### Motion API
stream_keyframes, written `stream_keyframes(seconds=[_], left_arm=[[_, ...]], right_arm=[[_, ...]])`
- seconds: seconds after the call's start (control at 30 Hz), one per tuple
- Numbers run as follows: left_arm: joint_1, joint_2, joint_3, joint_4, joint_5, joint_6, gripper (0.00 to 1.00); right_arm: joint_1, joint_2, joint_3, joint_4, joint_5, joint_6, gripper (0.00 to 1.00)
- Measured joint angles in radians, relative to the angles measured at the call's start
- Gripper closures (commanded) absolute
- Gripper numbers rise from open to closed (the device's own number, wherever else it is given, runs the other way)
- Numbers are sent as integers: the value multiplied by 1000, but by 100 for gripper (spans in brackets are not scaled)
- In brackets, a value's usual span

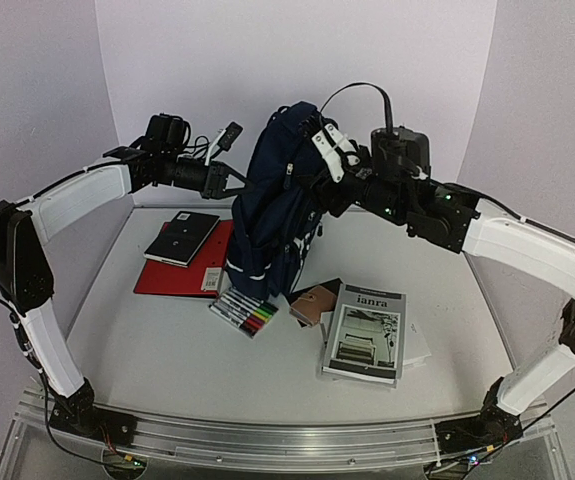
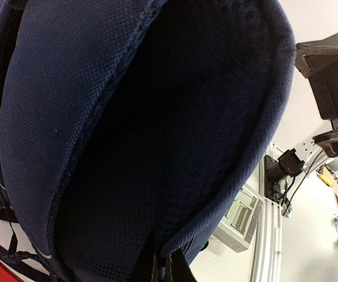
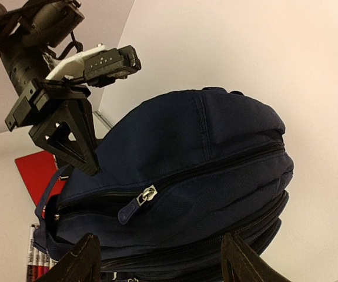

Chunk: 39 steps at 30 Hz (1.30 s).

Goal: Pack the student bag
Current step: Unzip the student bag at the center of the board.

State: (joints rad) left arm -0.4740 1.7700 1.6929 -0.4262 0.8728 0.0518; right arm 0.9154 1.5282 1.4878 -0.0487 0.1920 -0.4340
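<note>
Left gripper [image 3: 91, 165] is clenched on the upper edge of the student bag [image 1: 272, 210] (navy fabric pinched between its fingers). The bag stands upright at the back of the table [image 1: 167, 350], beside a red folder [image 1: 172, 275]. Right gripper [image 3: 161, 238] is spread wide at the bag's top, grasping nothing.

Navy student bag [image 1: 272, 200], thin white stripes low down. Red folder [image 1: 172, 275] at its 9 o'clock, black notebook [image 1: 182, 238] on top. Marker set [image 1: 244, 312] multicoloured. Grey booklet [image 1: 367, 335] at 4 o'clock.
</note>
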Motion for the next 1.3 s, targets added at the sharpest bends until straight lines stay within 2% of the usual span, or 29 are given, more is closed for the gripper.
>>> stream_keyframes(seconds=[0.3, 0.63, 0.87, 1.3], left_arm=[[0, -4, -13, 12, 16, -6, 100], [2, -4, -13, 16, 19, -9, 100], [3, -4, -13, 16, 21, -19, 100], [3, -4, -13, 16, 25, -25, 100]], right_arm=[[31, 78, -68, 180, 230, -374, 34], [51, 133, -110, 385, 322, -617, 33], [74, 137, -110, 409, 317, -627, 35], [128, 103, -107, 398, 220, -541, 36]])
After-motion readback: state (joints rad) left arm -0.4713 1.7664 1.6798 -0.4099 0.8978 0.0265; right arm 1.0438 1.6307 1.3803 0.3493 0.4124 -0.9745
